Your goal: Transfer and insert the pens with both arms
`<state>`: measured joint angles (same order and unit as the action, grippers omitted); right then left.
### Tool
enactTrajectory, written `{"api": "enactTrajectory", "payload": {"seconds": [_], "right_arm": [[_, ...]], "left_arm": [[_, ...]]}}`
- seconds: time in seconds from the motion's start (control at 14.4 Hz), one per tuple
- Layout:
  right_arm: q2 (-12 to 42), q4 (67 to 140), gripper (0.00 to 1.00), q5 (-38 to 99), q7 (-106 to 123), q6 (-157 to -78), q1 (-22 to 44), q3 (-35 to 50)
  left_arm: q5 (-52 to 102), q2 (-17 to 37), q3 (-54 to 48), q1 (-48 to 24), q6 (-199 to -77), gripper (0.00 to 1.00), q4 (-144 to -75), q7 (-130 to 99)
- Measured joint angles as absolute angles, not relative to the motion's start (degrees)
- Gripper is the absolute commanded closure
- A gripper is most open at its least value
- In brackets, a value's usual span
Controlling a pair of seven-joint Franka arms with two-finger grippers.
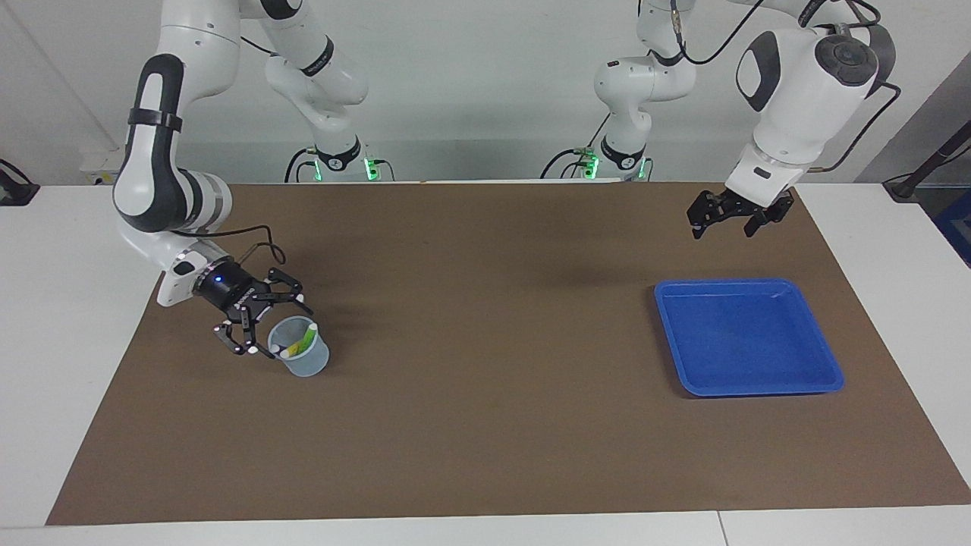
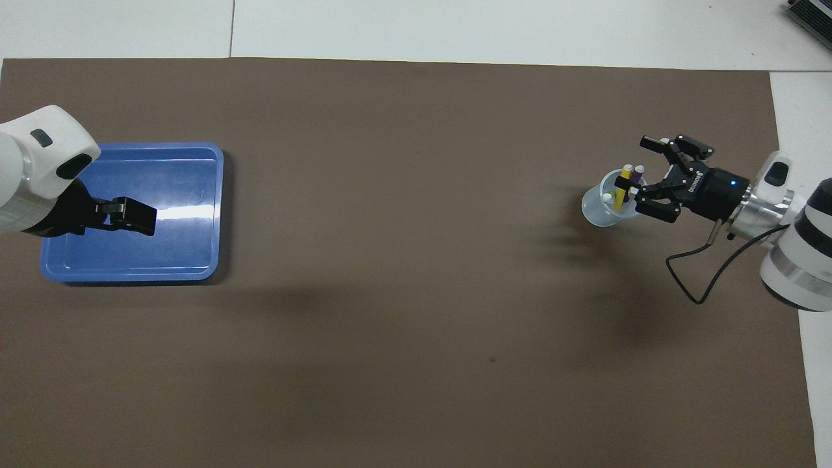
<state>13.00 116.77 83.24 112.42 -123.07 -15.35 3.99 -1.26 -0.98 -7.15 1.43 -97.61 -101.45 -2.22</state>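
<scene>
Right gripper (image 1: 265, 327) spread open beside clear cup (image 1: 302, 358), empty. Yellow pen (image 2: 622, 188), purple pen (image 2: 635, 182), green pen (image 1: 302, 340) stand in cup, near upright, white tips up. Left gripper (image 1: 722, 221) open, waiting over mat (image 1: 485, 425) near blue tray (image 1: 831, 375).

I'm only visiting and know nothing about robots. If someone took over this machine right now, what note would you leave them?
Right end effector: open, beside the clear cup, holding nothing.
Left end effector: open and empty, waiting in the air near the blue tray.
Pens: the yellow pen, purple pen and green pen all stand in the cup; the tray holds none.
Done: all three pens inserted.
Left: probably only drawing the right arm clear of the cup.
</scene>
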Motion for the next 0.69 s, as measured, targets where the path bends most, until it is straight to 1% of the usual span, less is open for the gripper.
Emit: {"api": "enactTrajectory", "payload": {"seconds": [0.35, 0.56, 0.69], "right_arm": [[8.35, 112.56, 0.0, 53.45, 84.65, -132.2, -14.52, 4.16], [6.17, 112.38, 0.0, 33.29, 64.15, -135.2, -12.53, 4.22], [5.13, 112.34, 0.0, 18.86, 48.71, -135.58, -10.46, 4.28]], "left_arm": [[-1.26, -0.98, -7.16, 1.03, -97.14, 0.0, -101.2, -2.19], [-1.26, -0.98, -7.17, 1.03, -96.98, 0.0, -101.2, -2.18], [-1.26, -0.98, -7.21, 0.99, -96.58, 0.0, -101.2, -2.18]]}}
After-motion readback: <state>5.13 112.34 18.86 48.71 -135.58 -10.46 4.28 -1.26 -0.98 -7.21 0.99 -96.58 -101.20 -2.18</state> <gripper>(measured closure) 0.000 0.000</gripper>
